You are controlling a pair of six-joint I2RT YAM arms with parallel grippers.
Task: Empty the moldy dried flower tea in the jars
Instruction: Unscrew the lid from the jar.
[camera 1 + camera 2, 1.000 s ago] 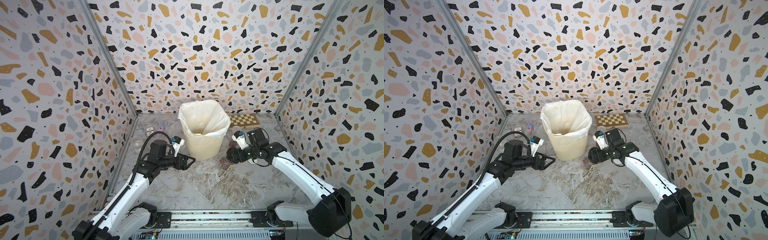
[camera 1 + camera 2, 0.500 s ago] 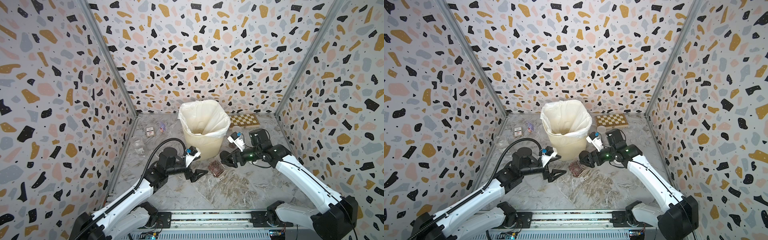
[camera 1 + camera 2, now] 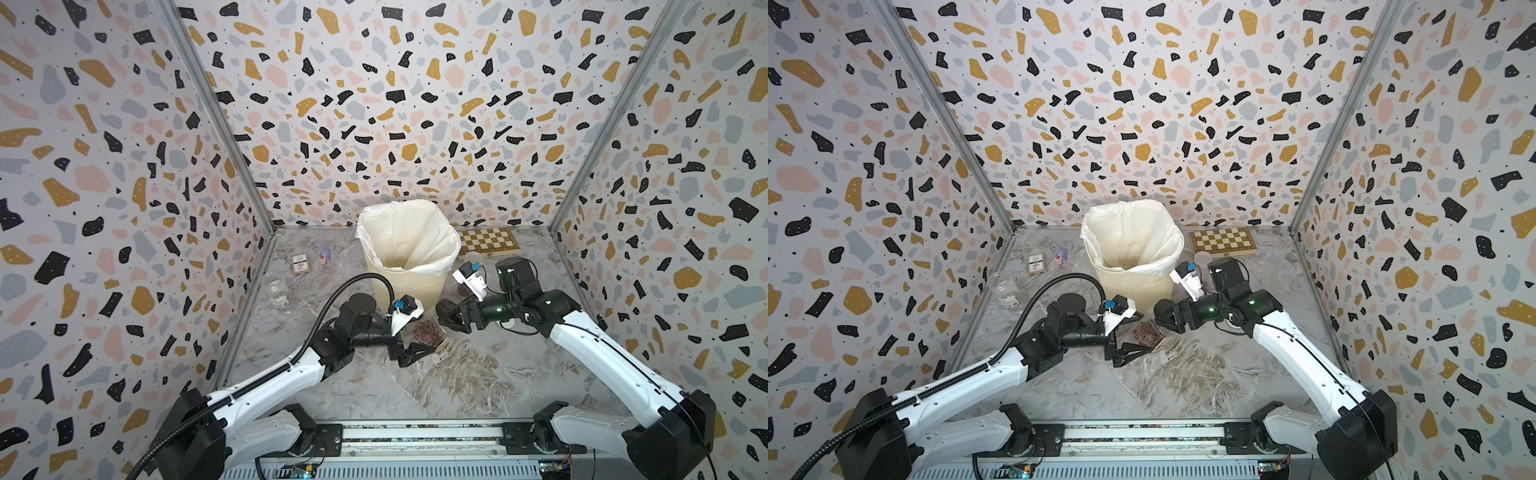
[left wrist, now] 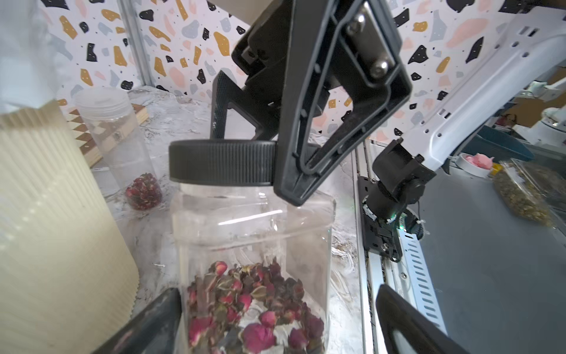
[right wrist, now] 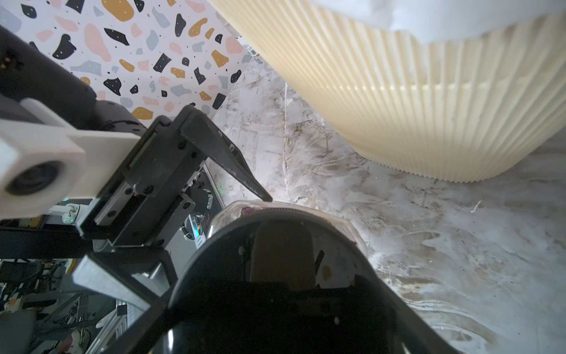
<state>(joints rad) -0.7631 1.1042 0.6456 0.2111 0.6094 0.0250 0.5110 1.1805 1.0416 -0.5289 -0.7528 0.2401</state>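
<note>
The jar (image 4: 251,233) is held tilted above the tabletop (image 4: 343,245) just beside the ribbed bin (image 4: 55,214), its body between the spread fingers of the left gripper (image 4: 277,294). The right gripper (image 3: 445,318) pinches the ribbed black lid (image 4: 220,162) seated on the jar. The jar is clear, and dried flower tea (image 4: 254,306) of reddish-pink buds fills its lower part.

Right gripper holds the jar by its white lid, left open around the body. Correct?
No: the lid is black, not white, per the left wrist view. The right gripper holds the jar by it, the left gripper open around the body.
</note>
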